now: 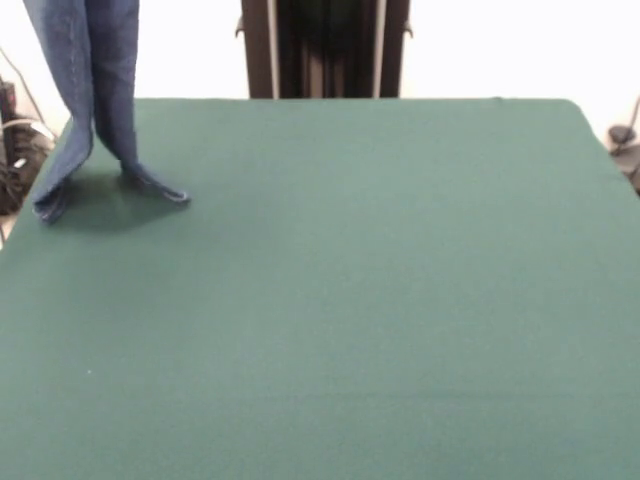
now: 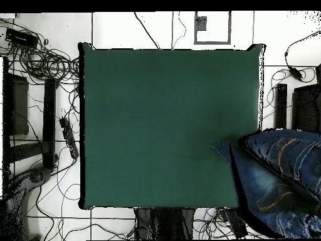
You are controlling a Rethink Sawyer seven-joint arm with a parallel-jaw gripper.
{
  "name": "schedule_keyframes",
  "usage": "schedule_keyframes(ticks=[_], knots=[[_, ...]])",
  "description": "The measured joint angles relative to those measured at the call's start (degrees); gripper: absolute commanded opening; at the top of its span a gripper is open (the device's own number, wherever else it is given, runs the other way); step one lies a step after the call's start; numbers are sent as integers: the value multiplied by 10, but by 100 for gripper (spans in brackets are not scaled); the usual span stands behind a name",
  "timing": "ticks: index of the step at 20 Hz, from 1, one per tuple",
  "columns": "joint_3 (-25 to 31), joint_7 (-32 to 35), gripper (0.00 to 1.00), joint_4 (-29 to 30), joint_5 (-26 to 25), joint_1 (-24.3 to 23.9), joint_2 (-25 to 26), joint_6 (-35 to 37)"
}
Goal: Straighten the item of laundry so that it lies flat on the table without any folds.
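End effector unseen, jeans (image 1: 95, 90) hanging, table (image 1: 350, 300) corner

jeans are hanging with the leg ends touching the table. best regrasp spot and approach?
Probably a leg hem. The jeans hang upright at the table's far left corner in the front view, both leg ends splayed on the cloth. The right one lies flattest and well inside the edge, so come from above there. The gripper isn't visible.

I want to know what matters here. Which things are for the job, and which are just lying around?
For the job:
jeans, hanging, only the leg ends touching the table
table

Just lying around:
cables on the floor
pedestal
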Motion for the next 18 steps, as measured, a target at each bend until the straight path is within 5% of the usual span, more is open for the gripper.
schedule_keyframes(ticks=[18], knots=[[-43, 0, 0, -254, 14, 124, -12, 341]])
